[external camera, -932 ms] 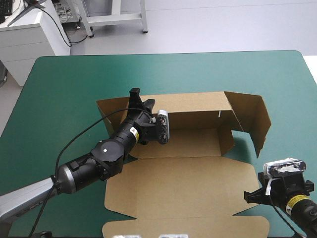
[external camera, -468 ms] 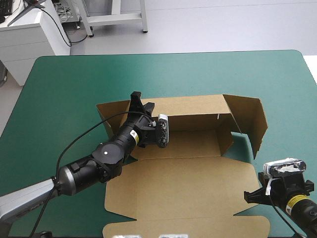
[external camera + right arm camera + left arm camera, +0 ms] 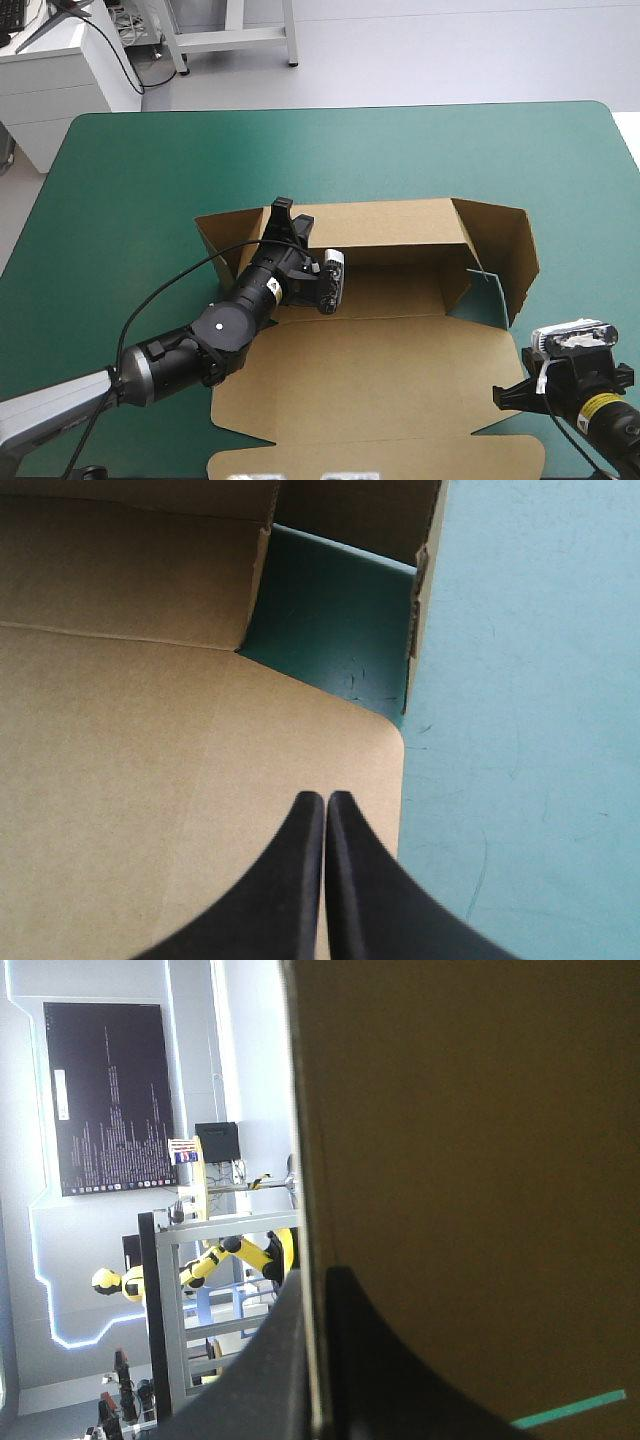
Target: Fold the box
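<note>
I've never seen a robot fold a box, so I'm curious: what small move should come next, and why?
Probably the right gripper should reach to the side flap and swing it inward. The left gripper is shut on the far wall of the box, holding it upright, while that flap splays outward and the right gripper hangs shut over the lid.

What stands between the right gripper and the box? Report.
Nothing visible. The right gripper, jaws shut, is over the box, at its flat panel's corner; only board and teal-green cover lie ahead. The left gripper clamps its back wall.
</note>
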{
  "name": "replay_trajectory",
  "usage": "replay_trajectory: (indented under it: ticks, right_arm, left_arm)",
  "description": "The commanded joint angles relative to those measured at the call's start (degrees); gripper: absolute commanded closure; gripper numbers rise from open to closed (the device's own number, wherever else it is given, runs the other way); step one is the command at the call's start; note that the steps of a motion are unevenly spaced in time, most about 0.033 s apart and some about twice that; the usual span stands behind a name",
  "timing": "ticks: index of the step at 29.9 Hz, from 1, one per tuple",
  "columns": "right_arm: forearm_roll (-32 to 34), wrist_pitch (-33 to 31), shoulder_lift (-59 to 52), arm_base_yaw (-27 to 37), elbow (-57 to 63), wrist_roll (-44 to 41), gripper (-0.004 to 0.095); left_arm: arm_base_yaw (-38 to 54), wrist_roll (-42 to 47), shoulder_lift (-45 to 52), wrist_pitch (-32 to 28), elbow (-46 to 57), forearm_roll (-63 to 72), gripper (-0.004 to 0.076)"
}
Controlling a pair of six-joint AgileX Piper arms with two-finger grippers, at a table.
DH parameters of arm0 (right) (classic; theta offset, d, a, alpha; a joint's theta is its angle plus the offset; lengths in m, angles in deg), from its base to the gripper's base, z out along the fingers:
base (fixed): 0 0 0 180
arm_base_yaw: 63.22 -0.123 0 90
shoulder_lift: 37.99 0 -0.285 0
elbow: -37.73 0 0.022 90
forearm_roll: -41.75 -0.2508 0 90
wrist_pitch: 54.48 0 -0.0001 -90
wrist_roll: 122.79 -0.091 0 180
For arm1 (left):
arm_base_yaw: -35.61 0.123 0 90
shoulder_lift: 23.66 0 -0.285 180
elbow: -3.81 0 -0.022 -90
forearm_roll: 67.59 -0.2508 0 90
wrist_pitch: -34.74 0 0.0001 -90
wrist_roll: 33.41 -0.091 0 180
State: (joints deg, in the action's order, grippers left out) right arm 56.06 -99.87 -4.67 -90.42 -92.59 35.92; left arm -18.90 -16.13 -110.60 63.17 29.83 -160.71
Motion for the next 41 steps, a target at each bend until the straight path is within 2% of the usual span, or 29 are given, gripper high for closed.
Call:
replay_trajectory:
  ticks: [1,3,9,13,20,25,28,36,41]
  right_arm:
    - [1.1,2.9,0.4,0.2,-1.5,0.4,0.082]
    - [1.1,2.9,0.4,0.2,-1.5,0.4,0.0727]
    - [1.1,3.3,0.4,0.2,-2.0,-1.7,0.0334]
    - [2.6,2.3,0.9,0.2,-5.4,-5.9,0.0205]
    - [15.5,-8.1,9.8,0.2,-18.6,-12.7,0.02]
    - [20.9,-7.8,18.0,0.2,-26.5,-15.0,0.02]
    - [21.0,-7.6,22.9,0.2,-30.3,-15.0,0.02]
    - [18.5,-7.3,35.1,1.7,-41.1,-9.2,0.0201]
    - [1.0,-7.1,42.2,12.2,-50.7,7.0,0.02]
  left_arm:
    - [-0.5,0.4,1.8,1.1,-1.3,-1.7,0.0732]
    - [-0.5,0.6,1.8,1.1,-1.3,-1.7,0.0732]
    - [-0.5,0.6,1.8,0.5,-1.3,-1.6,0.0732]
    - [-0.5,0.6,1.8,0.5,-1.3,-1.6,0.0732]
    - [-0.5,0.6,1.8,0.5,-1.3,-1.6,0.0732]
    - [-0.5,1.9,1.8,0.0,-1.3,-1.6,0.0732]
    - [-0.5,1.9,1.8,-0.1,-1.3,-1.6,0.0732]
    - [-0.5,1.9,1.8,-0.1,-1.3,-1.7,0.0732]
    - [-0.5,1.9,1.8,-0.1,-1.3,-1.8,0.0732]
